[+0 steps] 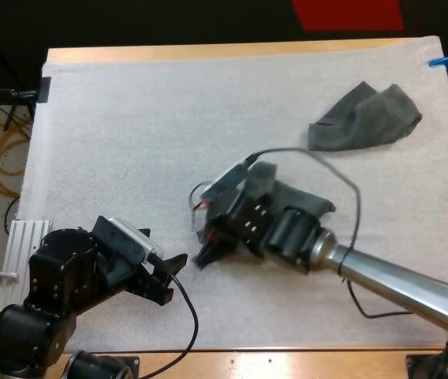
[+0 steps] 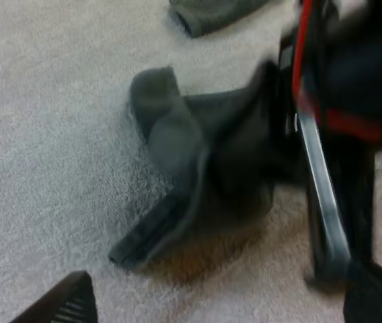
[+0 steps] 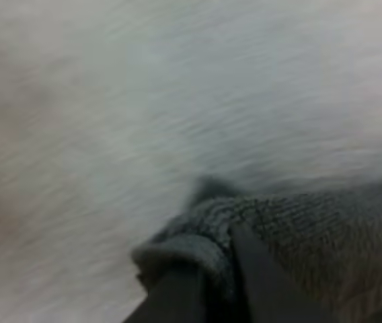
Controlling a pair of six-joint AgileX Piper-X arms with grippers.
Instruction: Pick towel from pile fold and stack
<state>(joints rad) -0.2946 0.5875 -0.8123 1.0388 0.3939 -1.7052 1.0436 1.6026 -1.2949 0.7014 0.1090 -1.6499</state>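
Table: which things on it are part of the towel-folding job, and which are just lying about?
Job: held towel, pinched in the right gripper; crumpled towel farther back; left gripper, open, nearby.
Just there: mat; table.

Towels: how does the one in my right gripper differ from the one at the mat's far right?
The held towel is pinched in the right gripper; the far towel lies free, touched by nothing. The held towel sits mid-way across the mat, partly hidden by the arm; the far towel shows in full near the far right corner. Both are dark grey-green and crumpled.
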